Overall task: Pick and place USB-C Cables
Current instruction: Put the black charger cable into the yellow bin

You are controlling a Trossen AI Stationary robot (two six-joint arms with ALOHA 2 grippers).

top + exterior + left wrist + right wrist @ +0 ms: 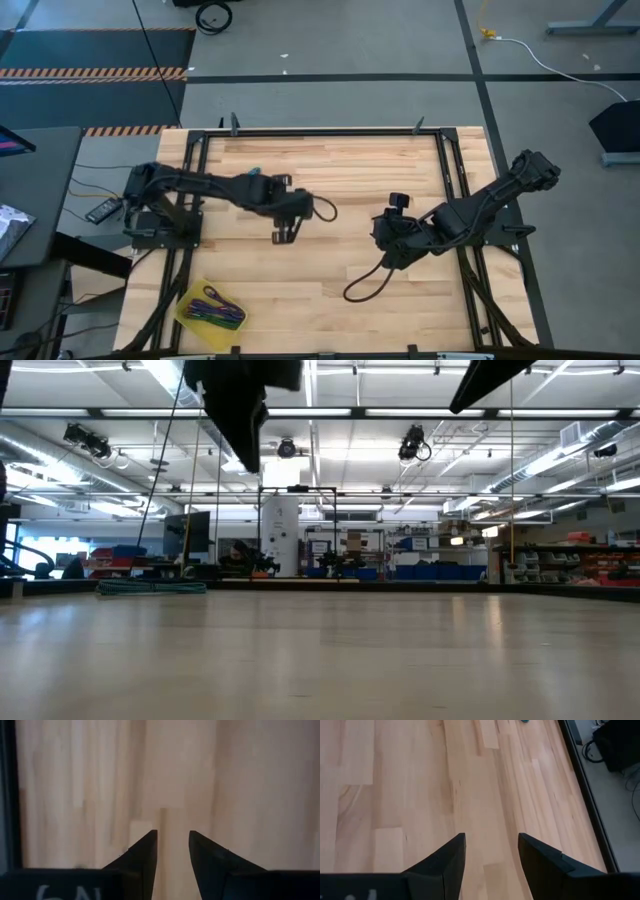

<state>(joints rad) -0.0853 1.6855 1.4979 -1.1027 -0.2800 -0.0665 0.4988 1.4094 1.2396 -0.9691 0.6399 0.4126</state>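
Observation:
A yellow tray lies at the table's near left, with USB-C cables in it, purple and green among them. A teal cable lies on the wood near the far edge, just beyond my left arm; its tip shows in the right wrist view. My left gripper hangs open above bare wood at mid-table, pointing steeply down. My right gripper is open too, right of centre, slanting down over bare boards. Nothing is between either pair of fingers.
A black robot wire loops in the air from my right gripper. A black metal frame runs along the table's sides and far edge. Bare wood lies between the tray and the wire loop.

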